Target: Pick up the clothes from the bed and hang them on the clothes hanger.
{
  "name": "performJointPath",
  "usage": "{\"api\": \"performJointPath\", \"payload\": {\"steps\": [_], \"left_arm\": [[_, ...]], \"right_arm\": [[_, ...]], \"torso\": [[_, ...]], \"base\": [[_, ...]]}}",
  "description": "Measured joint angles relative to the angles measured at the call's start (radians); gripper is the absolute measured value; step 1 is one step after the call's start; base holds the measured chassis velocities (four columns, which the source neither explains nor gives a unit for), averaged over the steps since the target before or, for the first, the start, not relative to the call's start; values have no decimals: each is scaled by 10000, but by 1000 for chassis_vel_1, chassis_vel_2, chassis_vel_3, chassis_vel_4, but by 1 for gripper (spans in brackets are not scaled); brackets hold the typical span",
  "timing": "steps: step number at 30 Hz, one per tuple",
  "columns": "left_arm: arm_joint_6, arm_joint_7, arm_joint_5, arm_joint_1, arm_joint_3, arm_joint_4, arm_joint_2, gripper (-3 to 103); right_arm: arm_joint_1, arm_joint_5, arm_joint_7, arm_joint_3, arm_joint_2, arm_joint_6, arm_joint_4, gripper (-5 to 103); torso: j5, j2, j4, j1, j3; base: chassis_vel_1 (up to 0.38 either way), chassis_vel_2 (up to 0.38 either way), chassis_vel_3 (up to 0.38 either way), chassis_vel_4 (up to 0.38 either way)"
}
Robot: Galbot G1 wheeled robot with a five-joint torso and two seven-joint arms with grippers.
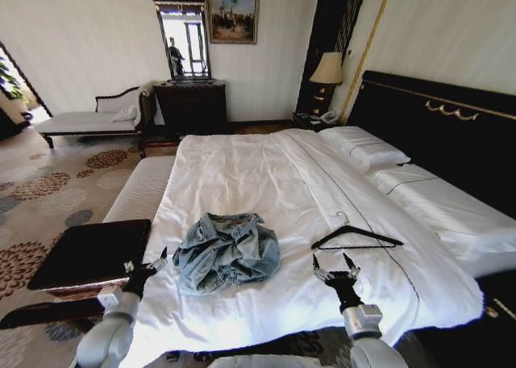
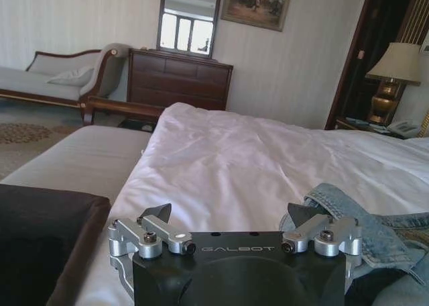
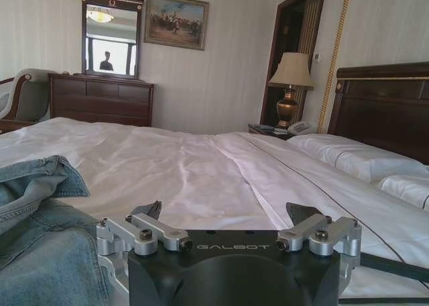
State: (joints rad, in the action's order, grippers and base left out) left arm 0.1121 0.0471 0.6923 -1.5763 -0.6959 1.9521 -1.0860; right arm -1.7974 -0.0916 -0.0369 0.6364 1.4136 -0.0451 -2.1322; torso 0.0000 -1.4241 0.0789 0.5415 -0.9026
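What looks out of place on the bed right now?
The denim jacket lies crumpled in a heap on the bed, not spread flat. The clothes hanger lies bare beside it, apart. Nothing looks damaged.

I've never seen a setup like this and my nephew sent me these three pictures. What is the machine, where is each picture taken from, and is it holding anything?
It is a wheeled robot with two arms, standing at the foot of a bed. The wide picture comes from a camera on its head, looking down at the work. The other two come from cameras on its wrists, so each shows that arm's own metal fingers up close.

On the white sheet lies a crumpled denim jacket, and to its right a black clothes hanger with a silver hook.

The left gripper hovers by the jacket's left edge; the right gripper hovers just short of the hanger. Both are open and hold nothing. The jacket is not yet on the hanger.
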Motion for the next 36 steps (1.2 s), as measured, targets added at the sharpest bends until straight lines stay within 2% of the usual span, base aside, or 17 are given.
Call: {"api": "performJointPath", "payload": {"steps": [6, 8, 12, 15, 16, 20, 26, 28, 33, 36], "left_arm": [[359, -116, 1198, 871, 520, -937, 547, 98], [405, -154, 1296, 939, 596, -1031, 554, 98], [423, -169, 1161, 1335, 764, -1578, 501, 98], [424, -180, 1156, 1714, 901, -1987, 506, 98], [427, -248, 1166, 1826, 1026, -2077, 570, 98], [342, -444, 1228, 2032, 1295, -2160, 626, 98], [292, -786, 1718, 1983, 1367, -1857, 609, 97], [290, -948, 1750, 1957, 1460, -1809, 667, 93], [291, -1092, 1768, 2314, 2037, -2227, 947, 89], [286, -1141, 1759, 3100, 2618, -2865, 1127, 94]], "right_arm": [[-17, -62, -42, 173, -82, 84, -69, 100], [44, -134, -42, 184, -152, 147, -77, 100], [165, -322, -42, 183, -319, 281, -100, 100], [277, -441, -41, 104, -494, 364, -104, 100], [352, -473, -41, 43, -557, 391, -88, 100], [328, -492, -49, 70, -536, 390, -97, 100], [241, -491, -52, 177, -481, 363, -120, 100], [234, -490, -53, 218, -489, 359, -131, 100], [236, -505, -74, 325, -505, 368, -187, 100], [174, -509, -138, 423, -494, 348, -254, 100]], "torso": [[-2, 0, 0, 1, 0], [-2, 1, -2, 1, 0], [0, 0, -5, 1, 0], [-1, 1, 3, 1, -1], [1, 1, -7, 2, -1], [0, 1, 1, 1, 0], [1, 1, -3, 0, 1], [0, 0, -2, 0, 1], [1, 1, -3, -1, 0], [1, 1, -1, -1, 1]], "base": [[0, 0, 0, 0], [0, 0, 0, 0], [0, 0, 0, 0], [0, 0, 0, 0], [0, 0, 0, 0], [0, 0, 0, 0], [0, 0, 0, 0], [0, 0, 0, 0], [0, 0, 0, 0], [0, 0, 0, 0]]}}
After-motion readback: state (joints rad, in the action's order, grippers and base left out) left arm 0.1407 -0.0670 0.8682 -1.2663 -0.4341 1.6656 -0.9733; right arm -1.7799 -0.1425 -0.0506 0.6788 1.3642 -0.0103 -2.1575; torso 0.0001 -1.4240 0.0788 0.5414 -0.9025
